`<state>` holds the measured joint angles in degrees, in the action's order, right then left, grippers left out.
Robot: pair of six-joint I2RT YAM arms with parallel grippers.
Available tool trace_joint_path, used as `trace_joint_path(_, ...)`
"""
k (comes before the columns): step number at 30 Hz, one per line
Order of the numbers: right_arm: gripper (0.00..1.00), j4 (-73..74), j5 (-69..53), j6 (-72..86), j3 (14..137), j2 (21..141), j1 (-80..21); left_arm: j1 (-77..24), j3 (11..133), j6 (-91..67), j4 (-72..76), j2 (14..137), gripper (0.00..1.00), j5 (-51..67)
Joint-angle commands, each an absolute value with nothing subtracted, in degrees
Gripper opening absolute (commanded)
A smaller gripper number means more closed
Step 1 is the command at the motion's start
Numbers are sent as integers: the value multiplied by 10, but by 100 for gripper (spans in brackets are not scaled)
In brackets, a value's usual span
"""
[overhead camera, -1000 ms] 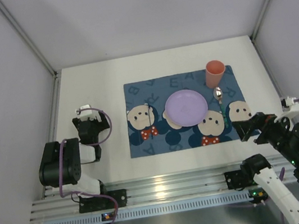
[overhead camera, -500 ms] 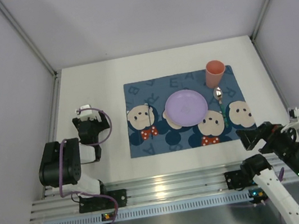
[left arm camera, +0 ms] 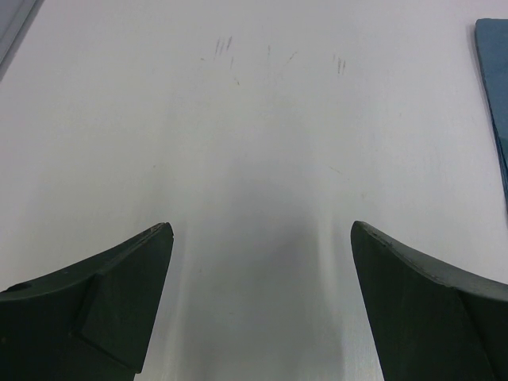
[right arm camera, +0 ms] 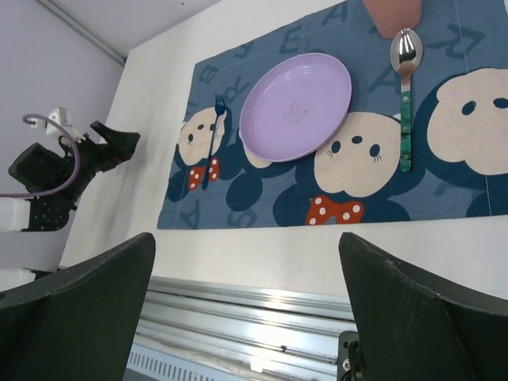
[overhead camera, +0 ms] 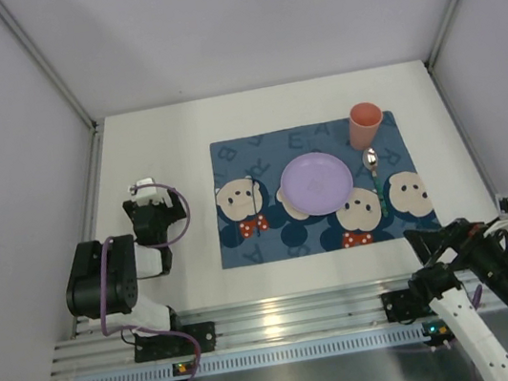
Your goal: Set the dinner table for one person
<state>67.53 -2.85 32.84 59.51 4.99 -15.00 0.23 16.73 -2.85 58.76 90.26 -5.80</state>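
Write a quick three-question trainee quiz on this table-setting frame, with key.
1. True or false: the fork lies left of the purple plate.
2. The cup stands: A on the plate; B near the placemat's far right corner; C off the placemat.
3. What do the left hand and right hand hold?
Key: 1 true. 2 B. 3 nothing; both are open.

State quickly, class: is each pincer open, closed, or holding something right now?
Left pincer: open, holding nothing.
Right pincer: open, holding nothing.
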Motion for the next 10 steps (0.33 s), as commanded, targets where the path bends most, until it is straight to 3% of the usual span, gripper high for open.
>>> trace_joint_path(1, 100, 690, -44, 335, 630, 37, -156, 2, 179, -32, 631, 901, 99, -51)
trace_joint_path(10, 100, 735, -45, 312, 675, 33, -156, 2, 179, -32, 632, 900, 99, -51)
